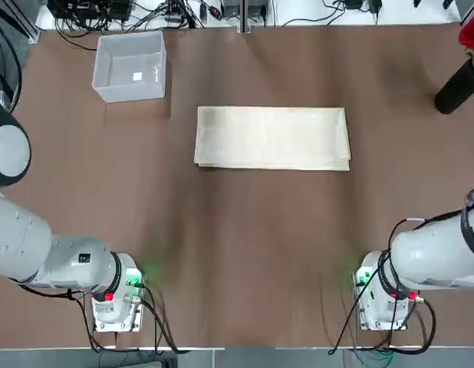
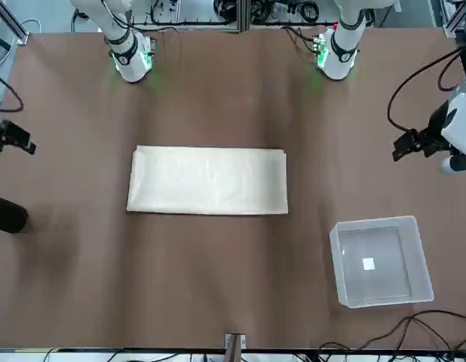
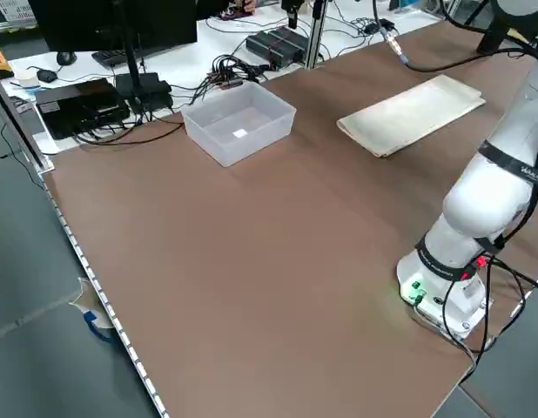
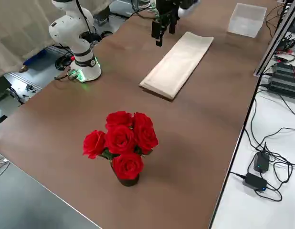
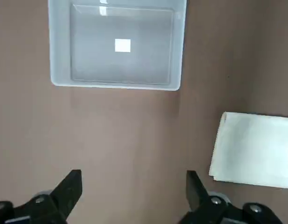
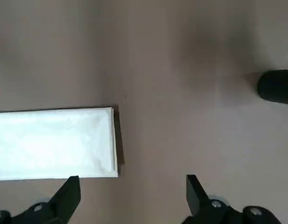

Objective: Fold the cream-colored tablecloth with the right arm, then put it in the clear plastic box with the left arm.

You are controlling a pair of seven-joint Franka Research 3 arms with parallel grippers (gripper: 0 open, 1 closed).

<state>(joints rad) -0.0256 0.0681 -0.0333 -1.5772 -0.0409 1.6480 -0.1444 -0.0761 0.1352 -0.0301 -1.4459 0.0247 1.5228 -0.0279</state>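
— Where's your cloth right now?

— Your cream-colored tablecloth (image 1: 272, 138) lies flat in the middle of the table (image 1: 237, 245), a long rectangle with layered edges along one long side, so it looks doubled over at least once. Nothing touches it. The clear plastic box (image 1: 130, 66) sits well apart from it, toward the far corner on your left arm's side, holding only a small white label.

— And the grippers?

— Your right gripper (image 6: 130, 198) hovers above the table near the cloth's short end on its own side, jaws spread apart and empty. Your left gripper (image 5: 132, 196) hangs over bare table between the box and the cloth's other end, jaws likewise apart, holding nothing.

— So which step are you on?

— Judging by this, you're in the folding step, between folds; the strip is longer than the box. Next, you'd bring the right gripper down onto that near short edge, pinch every layer, and carry it across to the opposite end. Keep the left arm waiting. Mind the roses (image 4: 120, 143) in their dark vase near your right arm's edge.
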